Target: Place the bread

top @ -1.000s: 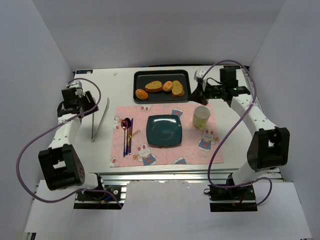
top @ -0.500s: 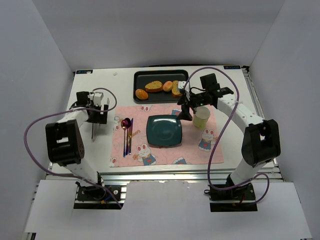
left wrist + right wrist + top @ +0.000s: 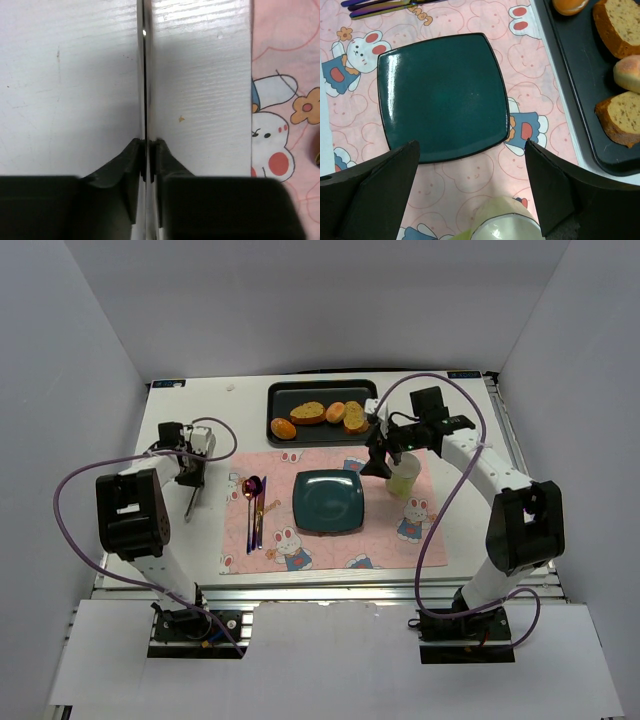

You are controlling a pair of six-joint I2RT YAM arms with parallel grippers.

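Field notes:

- White table [image 3: 460,530] carried everything.
- Pink rabbit-print placemat [image 3: 330,550] lay across its middle.
- Black tray [image 3: 300,392] sat at the far edge, just beyond the mat.
- Dark teal square plate [image 3: 328,502] rested bare in the centre of the mat.
- Pair of metal tongs lay on the table, left of the mat. Left gripper [image 3: 188,468] was around their middle. In the wrist view the fingers [image 3: 127,165] were clamped on either side of the tongs.
- Right gripper [image 3: 375,462] hung over the mat between plate and cup. Its jaws were spread wide and held nothing. The wrist view showed the near plate edge between the two fingers [image 3: 380,190].
- Pale yellow-green cup [image 3: 405,480] stood upright on the mat, just right of the plate and touching or nearly touching that gripper.
- The bread [image 3: 308,412], the long oval toasted slice, lay in the tray, left of middle, untouched. It also showed at the upper right of the right wrist view [image 3: 620,25].
- Shorter slice [image 3: 355,417] lay at the tray's right end.
- Iridescent cutlery [image 3: 255,510] lay on the left part of the mat.
- One small roll [image 3: 335,412] sat between the slices, the other roll [image 3: 284,428] at the tray's left end.
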